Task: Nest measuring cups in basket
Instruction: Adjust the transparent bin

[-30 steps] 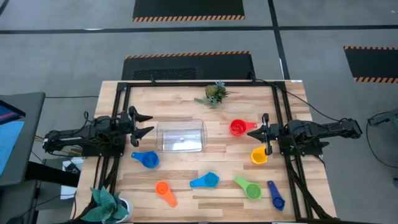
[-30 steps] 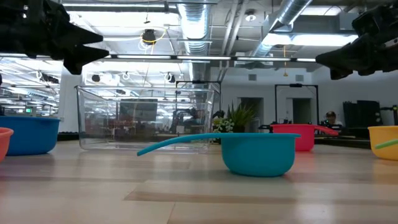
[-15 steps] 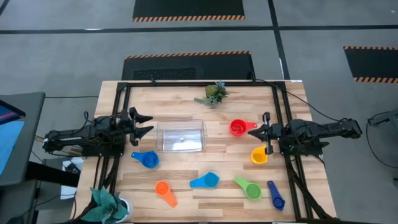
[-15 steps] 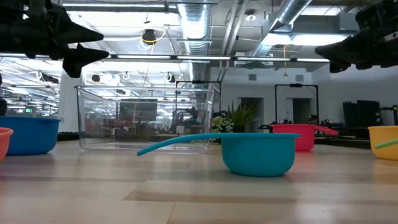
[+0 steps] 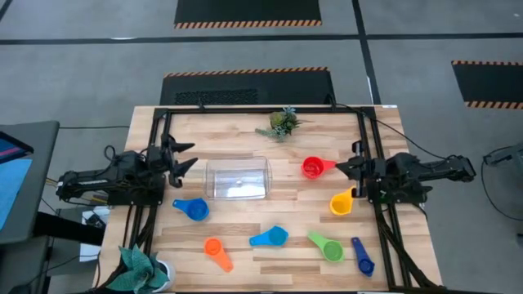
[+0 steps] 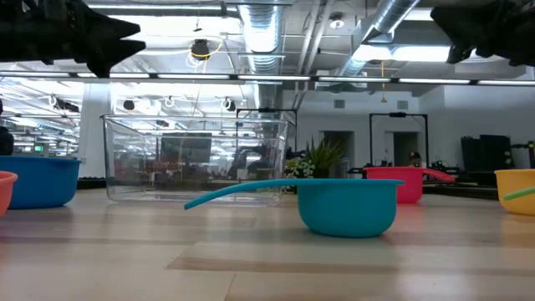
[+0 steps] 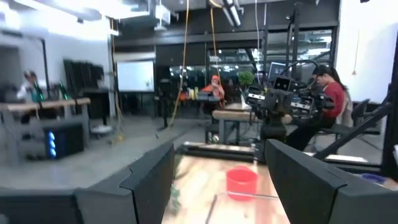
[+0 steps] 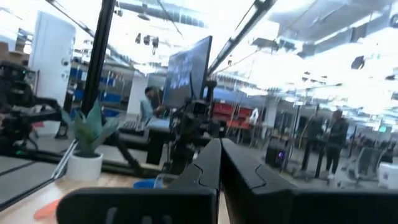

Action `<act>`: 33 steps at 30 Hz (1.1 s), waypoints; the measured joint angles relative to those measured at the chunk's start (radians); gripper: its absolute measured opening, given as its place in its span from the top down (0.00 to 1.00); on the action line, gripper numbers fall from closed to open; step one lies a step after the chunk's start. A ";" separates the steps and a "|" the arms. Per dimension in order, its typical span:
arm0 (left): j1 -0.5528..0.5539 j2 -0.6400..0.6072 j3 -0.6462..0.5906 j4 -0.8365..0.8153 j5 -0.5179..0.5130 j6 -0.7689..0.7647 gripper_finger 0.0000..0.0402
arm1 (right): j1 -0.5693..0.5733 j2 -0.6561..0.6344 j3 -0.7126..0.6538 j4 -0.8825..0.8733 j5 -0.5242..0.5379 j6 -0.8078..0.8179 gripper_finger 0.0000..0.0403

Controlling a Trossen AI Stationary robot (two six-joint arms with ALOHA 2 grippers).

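My right end effector (image 5: 343,168) hangs above the counter (image 5: 245,216) just beside the red cup (image 5: 311,167), its fingers pressed together in the right wrist view. My left end effector (image 5: 181,157) sits at the far side, just off the short wall of the basket (image 5: 237,178), fingers spread wide and holding nothing.

The step I read here is the first pick, and the red cup is the natural target for the right arm. I'd open those fingers before descending, come straight down, and close across the flat handle or the bowl's rim, not over the bowl. Since nesting needs size order, I'd judge which cup is largest before committing; from above I can't rank them surely.

The red cup's long axis lies across the counter, its handle pointing toward my right end effector. Just in front of it, the yellow cup (image 5: 341,203) has its handle angled up toward that same arm. The basket sits mid-counter, empty as far as I can see, long axis running left to right between the arms. The other cups lie well apart along the near edge.
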 joint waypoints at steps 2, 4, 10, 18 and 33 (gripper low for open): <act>0.000 0.000 0.000 0.022 0.000 0.018 0.40 | 0.000 0.000 0.000 0.005 0.000 -0.004 0.92; 0.000 0.000 0.000 0.037 0.000 0.043 0.40 | 0.000 0.000 0.000 0.006 0.000 -0.026 0.92; 0.000 0.000 0.000 0.049 0.000 0.036 0.40 | 0.000 0.000 0.000 0.008 0.001 -0.097 0.92; 0.000 0.000 -0.001 -0.006 0.001 -0.061 0.40 | 0.000 0.000 0.000 0.008 0.001 -0.097 0.92; -0.001 0.000 -0.001 0.005 0.135 -0.214 0.40 | 0.000 0.000 0.000 0.055 0.000 -0.140 0.92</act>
